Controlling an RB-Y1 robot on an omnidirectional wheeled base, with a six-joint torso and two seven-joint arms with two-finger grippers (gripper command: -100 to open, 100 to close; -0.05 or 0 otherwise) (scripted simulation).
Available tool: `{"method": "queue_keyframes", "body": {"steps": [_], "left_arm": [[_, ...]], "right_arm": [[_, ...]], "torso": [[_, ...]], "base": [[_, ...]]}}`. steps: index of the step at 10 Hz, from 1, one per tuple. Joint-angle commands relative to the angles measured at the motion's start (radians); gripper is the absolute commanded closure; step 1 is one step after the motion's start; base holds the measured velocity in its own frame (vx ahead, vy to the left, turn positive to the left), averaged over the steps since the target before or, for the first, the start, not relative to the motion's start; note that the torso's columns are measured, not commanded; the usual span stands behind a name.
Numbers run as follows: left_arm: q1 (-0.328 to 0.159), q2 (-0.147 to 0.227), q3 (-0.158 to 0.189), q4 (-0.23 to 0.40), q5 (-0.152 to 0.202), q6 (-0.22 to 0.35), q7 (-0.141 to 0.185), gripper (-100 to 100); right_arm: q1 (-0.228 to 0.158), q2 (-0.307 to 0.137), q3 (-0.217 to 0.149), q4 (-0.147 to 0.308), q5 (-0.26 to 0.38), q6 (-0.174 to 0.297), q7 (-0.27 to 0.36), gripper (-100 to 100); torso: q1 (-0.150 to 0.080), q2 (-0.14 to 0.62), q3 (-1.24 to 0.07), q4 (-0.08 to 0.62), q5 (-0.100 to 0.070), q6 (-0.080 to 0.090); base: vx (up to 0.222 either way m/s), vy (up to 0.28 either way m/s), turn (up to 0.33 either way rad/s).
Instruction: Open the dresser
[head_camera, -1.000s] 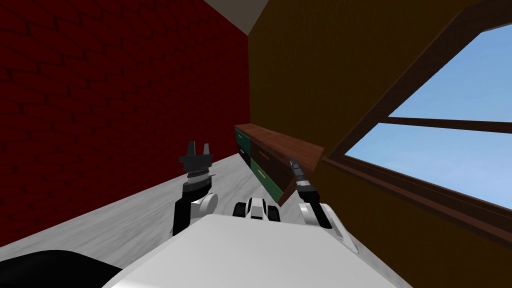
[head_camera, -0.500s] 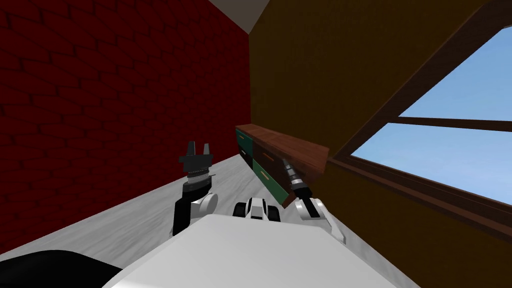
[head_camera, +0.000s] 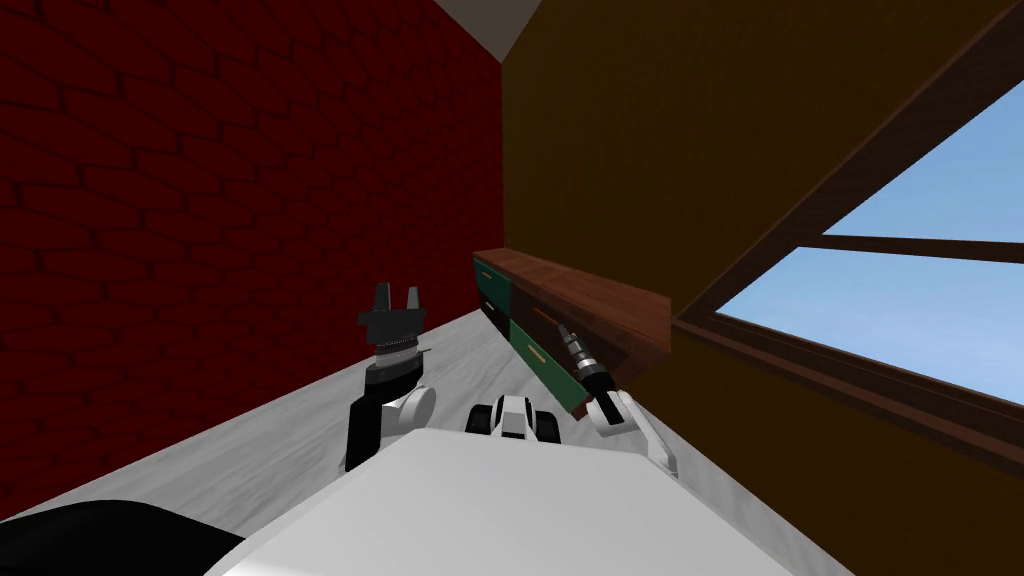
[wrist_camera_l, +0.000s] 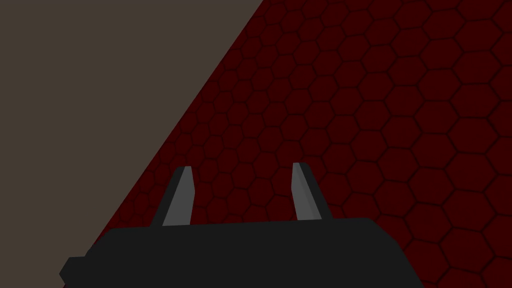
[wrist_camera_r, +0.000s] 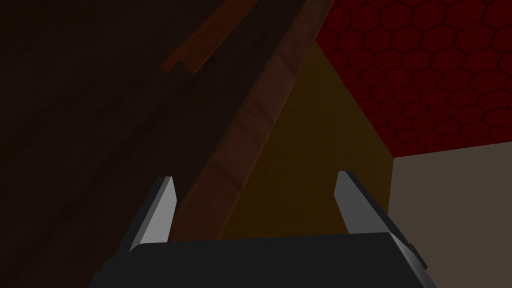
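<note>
1. The right gripper has its fingers spread wide and grips nothing.
2. The right wrist view shows it close to the dresser. The red-brown edge of the top runs away from between the blades, nearer to one of them. Beside that edge lies a dark brown drawer front. Its orange-brown bar handle is ahead of the fingertips and apart from them.
3. The head view gives the placement. The right gripper points at the dresser's front near its near end, just under the overhanging top and above a green drawer front. Whether it touches the front cannot be told.
4. The dresser is long and low. It stands on the pale grey floor against the brown wall. Its far end is near the corner with the red brick wall, and its near end is beside the window. The fronts are green and dark brown, each with a slim orange handle, and they lie in one plane as far as the head view shows.
5. The left gripper is raised over the floor, well apart from the dresser. Its fingers are parted and hold nothing.
</note>
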Motion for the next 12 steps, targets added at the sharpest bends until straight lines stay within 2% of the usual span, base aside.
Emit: {"method": "queue_keyframes", "body": {"steps": [1, 2, 3, 4, 5, 6, 7, 8, 9, 10, 11, 12], "left_arm": [[0.000, 0.000, 0.000, 0.000, 0.000, 0.000, 0.000, 0], [0.000, 0.000, 0.000, 0.000, 0.000, 0.000, 0.000, 0], [0.000, 0.000, 0.000, 0.000, 0.000, 0.000, 0.000, 0], [0.000, 0.000, 0.000, 0.000, 0.000, 0.000, 0.000, 0], [0.000, 0.000, 0.000, 0.000, 0.000, 0.000, 0.000, 0], [0.000, 0.000, 0.000, 0.000, 0.000, 0.000, 0.000, 0], [0.000, 0.000, 0.000, 0.000, 0.000, 0.000, 0.000, 0], [0.000, 0.000, 0.000, 0.000, 0.000, 0.000, 0.000, 0], [0.000, 0.000, 0.000, 0.000, 0.000, 0.000, 0.000, 0], [0.000, 0.000, 0.000, 0.000, 0.000, 0.000, 0.000, 0], [0.000, 0.000, 0.000, 0.000, 0.000, 0.000, 0.000, 0], [0.000, 0.000, 0.000, 0.000, 0.000, 0.000, 0.000, 0]], "right_arm": [[-0.032, -0.017, 0.020, 0.054, 0.050, 0.043, 0.015, -100], [-0.057, -0.033, 0.035, 0.101, 0.093, 0.076, 0.028, -100], [-0.057, -0.033, 0.035, 0.101, 0.093, 0.076, 0.028, -100], [-0.082, -0.050, 0.051, 0.149, 0.136, 0.111, 0.041, -100], [-0.108, -0.067, 0.067, 0.172, 0.161, 0.145, 0.054, -100], [-0.108, -0.067, 0.067, 0.198, 0.180, 0.145, 0.054, -100], [-0.108, -0.067, 0.067, 0.198, 0.180, 0.145, 0.054, -100], [-0.134, -0.085, 0.083, 0.236, 0.223, 0.180, 0.067, -100], [-0.134, -0.085, 0.083, 0.248, 0.223, 0.180, 0.067, -100], [-0.160, -0.104, 0.099, 0.297, 0.266, 0.215, 0.080, -100], [-0.160, -0.104, 0.099, 0.299, 0.266, 0.215, 0.080, -100], [-0.187, -0.122, 0.115, 0.344, 0.310, 0.250, 0.093, -100]], "torso": [[0.002, -0.001, 0.000, 0.000, 0.000, 0.000], [0.000, -0.001, 0.000, 0.000, 0.000, 0.000], [0.001, -0.002, -0.001, 0.000, 0.000, 0.000], [0.001, -0.002, -0.001, -0.001, 0.000, 0.000], [0.004, -0.002, -0.001, -0.001, 0.001, 0.000], [0.006, -0.003, -0.002, -0.001, 0.002, 0.000], [0.002, -0.002, -0.001, -0.001, 0.001, 0.000], [-0.004, 0.000, 0.000, 0.000, -0.001, 0.000], [-0.001, -0.001, 0.000, 0.000, -0.001, 0.000], [0.001, -0.001, 0.000, 0.000, 0.000, 0.000], [0.004, -0.002, -0.001, 0.000, 0.001, 0.000], [0.003, -0.002, -0.001, 0.000, 0.001, 0.000]], "base": [[0.020, 0.101, -0.022], [0.030, 0.106, -0.033], [0.034, 0.089, -0.022], [0.031, 0.137, -0.036], [0.059, 0.200, -0.069], [0.052, 0.145, -0.025], [0.023, 0.058, 0.011], [0.031, 0.087, -0.035], [0.026, 0.091, -0.026], [0.036, 0.115, -0.040], [0.036, 0.112, -0.022], [0.038, 0.141, -0.038]]}}
